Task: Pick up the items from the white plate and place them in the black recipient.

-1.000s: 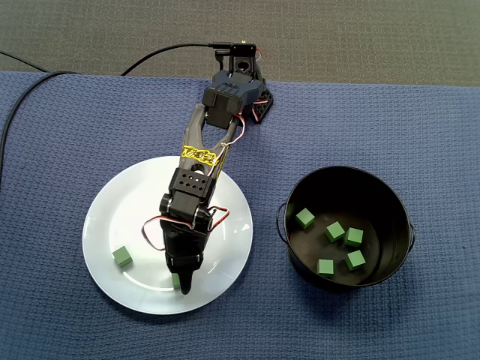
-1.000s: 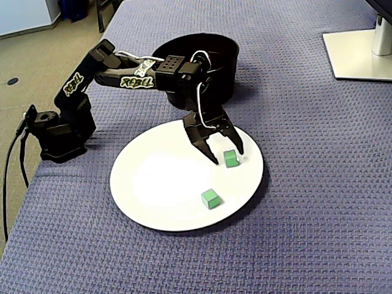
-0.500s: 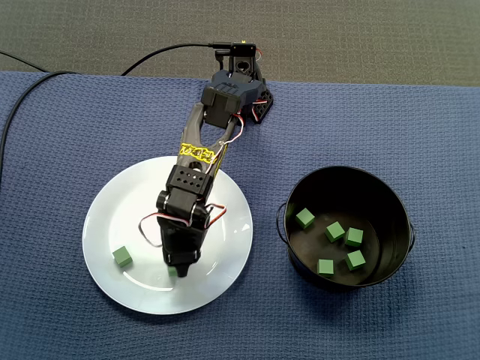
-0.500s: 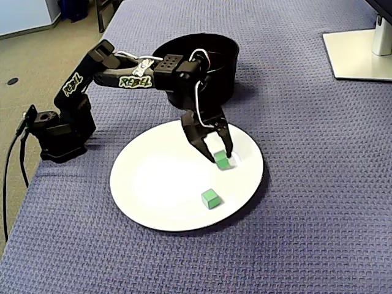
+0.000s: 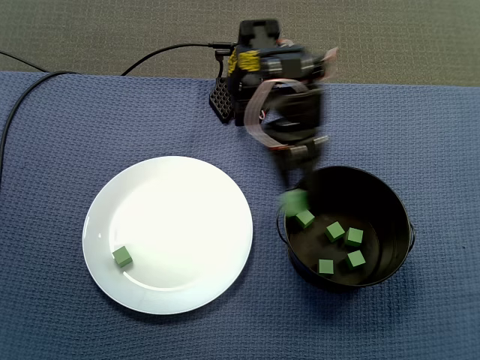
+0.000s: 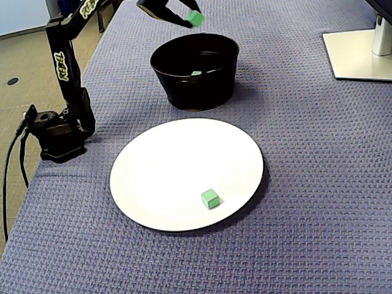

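My gripper (image 5: pixel 295 193) is shut on a green cube (image 5: pixel 294 202) and hangs, blurred by motion, above the left rim of the black pot (image 5: pixel 409 226). In the other fixed view the gripper (image 6: pixel 187 18) holds that cube (image 6: pixel 195 17) high over the pot (image 6: pixel 196 93). Several green cubes (image 5: pixel 334 231) lie on the pot's floor. The white plate (image 5: pixel 172 214) carries one green cube (image 5: pixel 121 257) near its lower left; in the other fixed view this cube (image 6: pixel 210 198) sits toward the near edge of the plate (image 6: pixel 174 162).
Blue woven cloth (image 5: pixel 60 135) covers the table. The arm's base (image 6: pixel 58 131) stands at the cloth's left edge in a fixed view, with a black cable (image 5: pixel 30 86) trailing off. A monitor foot (image 6: pixel 358 52) sits at the far right.
The gripper closed on a cube on the plate, lifted it and swung over to the pot. One cube stays on the plate.
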`<state>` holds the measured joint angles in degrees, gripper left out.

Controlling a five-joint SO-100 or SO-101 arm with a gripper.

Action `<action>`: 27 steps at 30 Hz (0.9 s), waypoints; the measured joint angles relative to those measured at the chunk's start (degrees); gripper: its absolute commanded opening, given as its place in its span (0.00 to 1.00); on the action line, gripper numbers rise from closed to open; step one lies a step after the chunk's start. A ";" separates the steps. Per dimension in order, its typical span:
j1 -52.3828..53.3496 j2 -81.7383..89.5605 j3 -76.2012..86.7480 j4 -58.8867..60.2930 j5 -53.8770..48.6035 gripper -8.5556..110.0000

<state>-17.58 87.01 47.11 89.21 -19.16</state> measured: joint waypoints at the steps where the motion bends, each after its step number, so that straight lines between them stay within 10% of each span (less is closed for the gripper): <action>1: -3.87 0.62 2.90 -0.44 -0.44 0.07; 7: -16.61 -2.90 18.37 -4.31 -1.41 0.07; 10: -17.84 -5.80 23.20 -7.03 -1.58 0.28; 17: -17.23 -5.98 26.19 -6.77 -2.20 0.43; 27: 16.96 11.16 21.36 3.69 -5.63 0.42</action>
<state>-0.62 98.17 68.47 92.90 -24.79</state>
